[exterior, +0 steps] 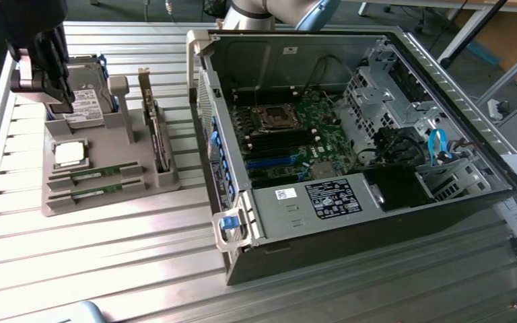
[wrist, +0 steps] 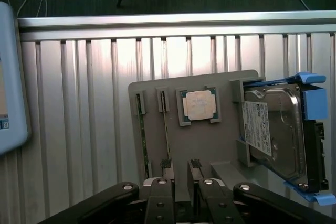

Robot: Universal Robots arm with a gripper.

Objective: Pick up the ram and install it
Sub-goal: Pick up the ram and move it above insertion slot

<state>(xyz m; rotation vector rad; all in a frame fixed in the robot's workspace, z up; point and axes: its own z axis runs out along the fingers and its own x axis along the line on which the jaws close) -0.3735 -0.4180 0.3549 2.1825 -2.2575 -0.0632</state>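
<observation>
The ram [exterior: 92,175] stands on edge in a slot of a grey holder [exterior: 106,205] on the table [exterior: 106,269], just beside a square silver processor chip [exterior: 70,153]. A second ram stick [exterior: 92,194] lies in the next slot, on the side away from the chip. Both are green with dark chips, and both sit in the holder, not in the computer.

In the wrist view the ram [wrist: 166,129] shows edge-on as a thin line next to the chip [wrist: 198,105], and the second ram stick [wrist: 142,140] lies a slot further out, near the edge of the holder [wrist: 210,145].

A dark card [exterior: 157,141] stands upright on edge along the holder's side towards the exterior view's right. A hard drive [exterior: 86,104] in a blue frame leans in a rack at the holder's far end; the wrist view shows its silver face and white label [wrist: 275,129].

The claw [exterior: 59,101] hangs over the holder near the ram and the chip. In the wrist view the claw [wrist: 181,166] has its two fingers apart, with nothing between them but a ridge of the holder below. It holds nothing.

To the exterior view's right of the holder lies an open computer case [exterior: 349,235], its green board [exterior: 303,128] facing up with black and blue slots. The table [wrist: 79,103] is made of ribbed metal slats.
</observation>
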